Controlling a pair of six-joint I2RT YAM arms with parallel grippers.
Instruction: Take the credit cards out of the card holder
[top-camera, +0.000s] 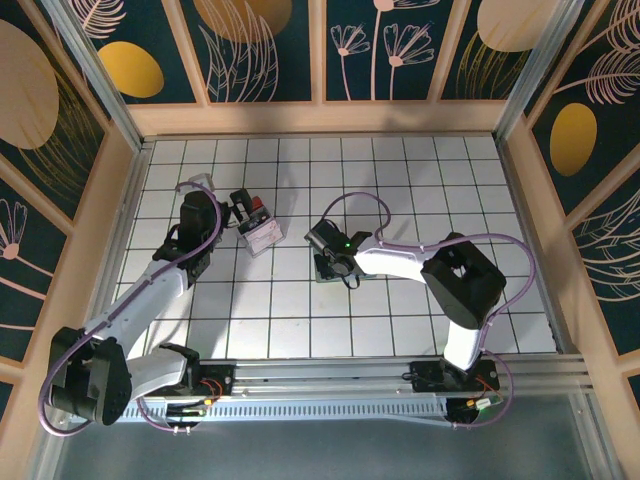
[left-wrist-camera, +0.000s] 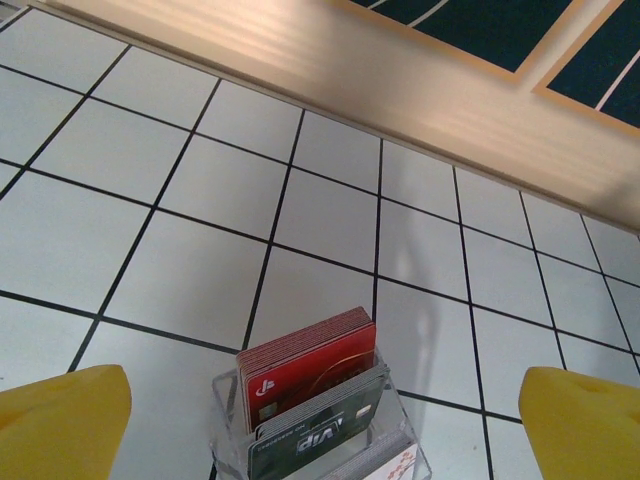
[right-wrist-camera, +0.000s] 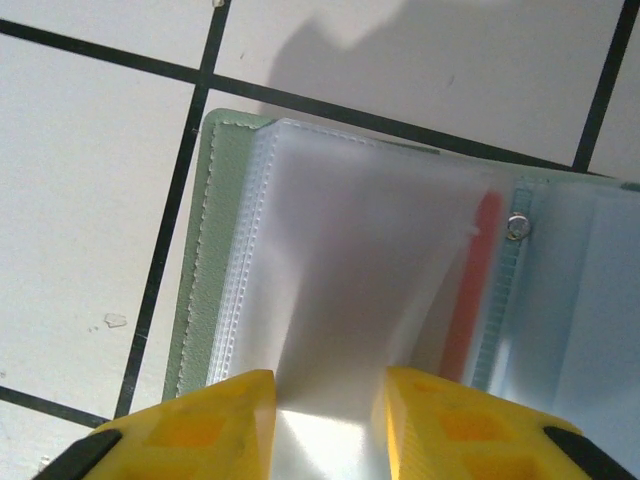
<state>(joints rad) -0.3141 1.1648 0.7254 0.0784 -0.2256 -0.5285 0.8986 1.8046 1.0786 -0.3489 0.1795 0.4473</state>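
The card holder, pale grey-green with stitched edges, lies open on the white tiles with its frosted clear sleeves fanned up. My right gripper stands over it, its yellow fingers closed on either side of one raised sleeve, which bows between them. A pinkish-red strip of a credit card shows through the plastic beside a small metal snap. In the top view the right gripper covers most of the holder. My left gripper hangs open over the clear box.
A clear box holding upright red, grey and white cards stands between the left fingertips, also seen in the top view as the clear box. A wooden wall borders the tiled table at the back.
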